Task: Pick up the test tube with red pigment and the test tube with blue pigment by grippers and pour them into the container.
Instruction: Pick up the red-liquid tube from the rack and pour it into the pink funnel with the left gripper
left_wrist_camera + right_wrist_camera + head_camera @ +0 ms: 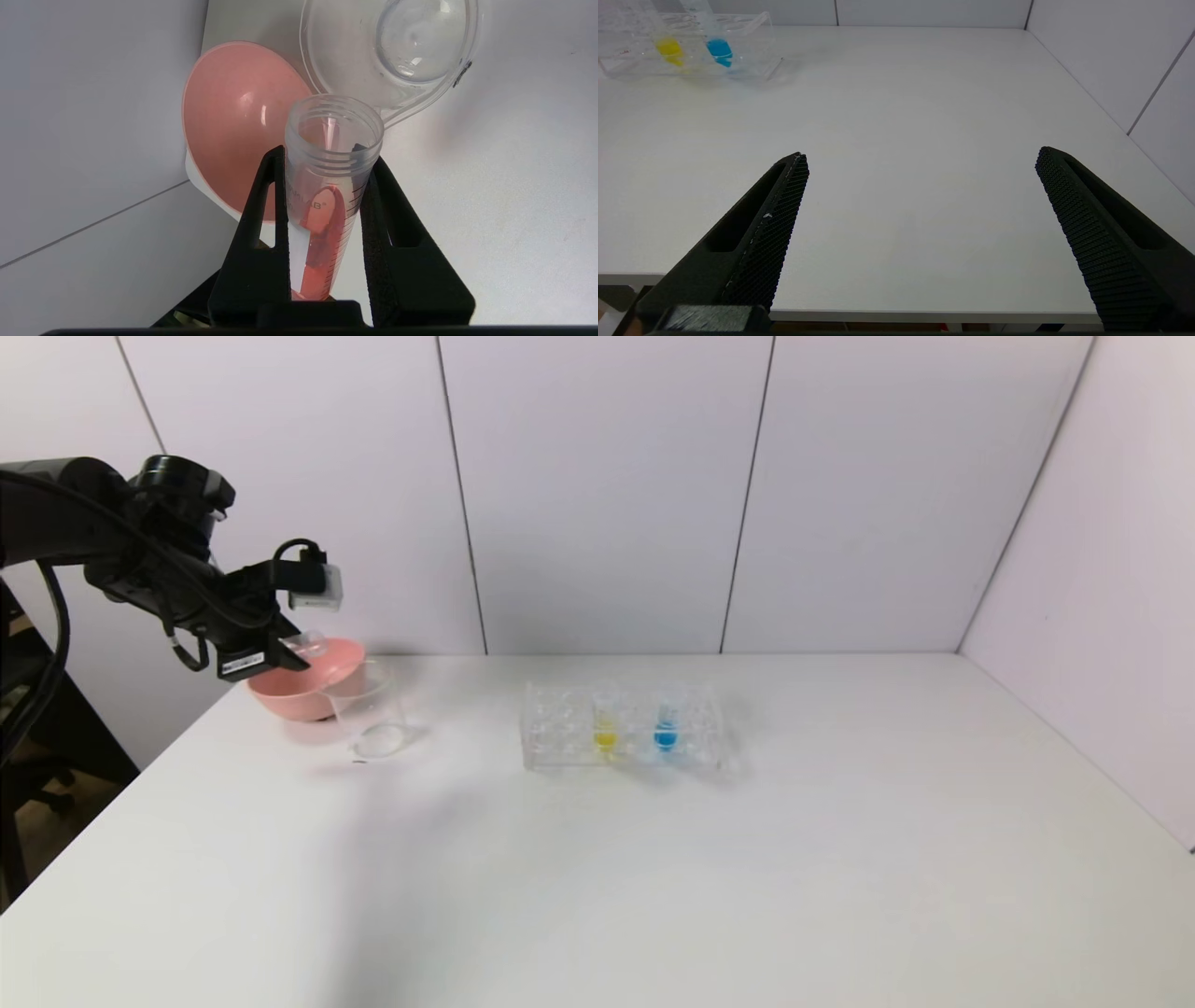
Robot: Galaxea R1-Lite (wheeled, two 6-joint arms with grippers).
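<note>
My left gripper is shut on the test tube with red pigment. It holds the tube tilted, its open mouth close to the rim of the clear container, and red liquid lies along the tube's side. In the head view the left gripper hangs at the far left, over the pink bowl. The test tube with blue pigment stands in the clear rack; it also shows in the right wrist view. My right gripper is open and empty above the table's near edge.
A pink bowl stands right behind the container; it also shows in the left wrist view. A tube with yellow liquid stands in the rack beside the blue one. White walls close the back and the right side.
</note>
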